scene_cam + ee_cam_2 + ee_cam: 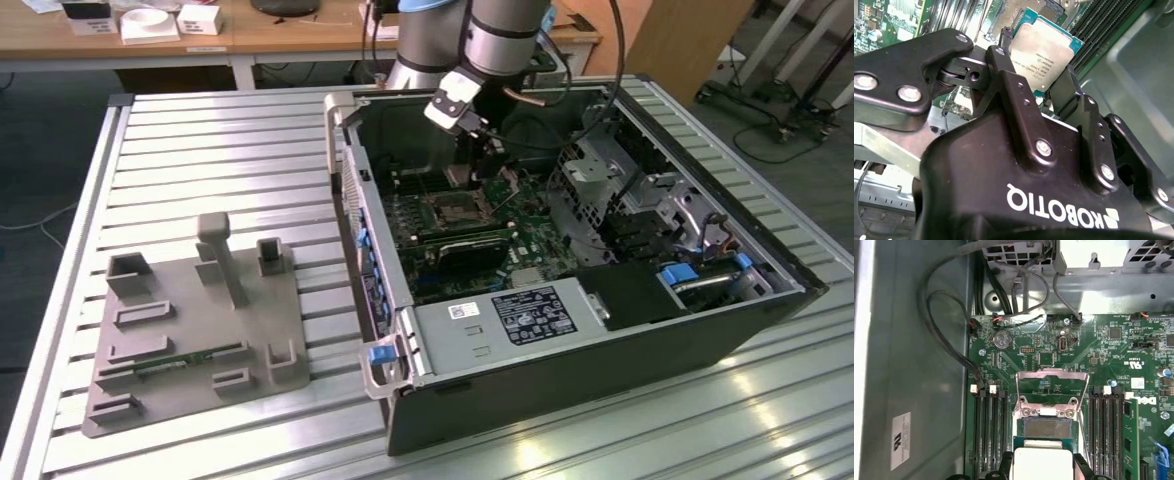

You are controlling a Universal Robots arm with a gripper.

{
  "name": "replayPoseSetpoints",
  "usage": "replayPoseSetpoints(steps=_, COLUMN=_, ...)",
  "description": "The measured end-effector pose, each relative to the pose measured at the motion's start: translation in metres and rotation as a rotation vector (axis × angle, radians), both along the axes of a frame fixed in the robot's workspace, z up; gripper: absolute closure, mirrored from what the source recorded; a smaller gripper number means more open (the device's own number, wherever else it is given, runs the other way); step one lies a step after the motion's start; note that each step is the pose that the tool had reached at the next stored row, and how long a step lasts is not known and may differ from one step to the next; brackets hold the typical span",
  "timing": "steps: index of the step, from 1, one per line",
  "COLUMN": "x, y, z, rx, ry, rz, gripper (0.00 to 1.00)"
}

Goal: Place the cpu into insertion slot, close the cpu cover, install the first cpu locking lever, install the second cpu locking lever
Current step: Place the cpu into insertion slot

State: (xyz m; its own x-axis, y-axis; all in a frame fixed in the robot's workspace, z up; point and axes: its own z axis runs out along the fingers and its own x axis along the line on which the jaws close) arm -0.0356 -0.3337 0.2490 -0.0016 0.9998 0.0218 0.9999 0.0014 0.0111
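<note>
The jaws are squeezing the cpu [1048,50] by two sides, holding it over the socket [1046,427] inside the open computer case [574,400] lying on the table [200,150]. The cpu cover [1054,375] is standing flipped open.

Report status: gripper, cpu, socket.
Gripper shut on cpu, not yet in socket. Cpu cover open. Cables off to one side of socket.
</note>
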Motion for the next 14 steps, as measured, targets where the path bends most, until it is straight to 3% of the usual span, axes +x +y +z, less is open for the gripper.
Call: replayPoseSetpoints(steps=14, x=0.000, y=0.0000, z=-0.0234, rx=0.0001, ry=0.0000, rz=0.000, gripper=0.46)
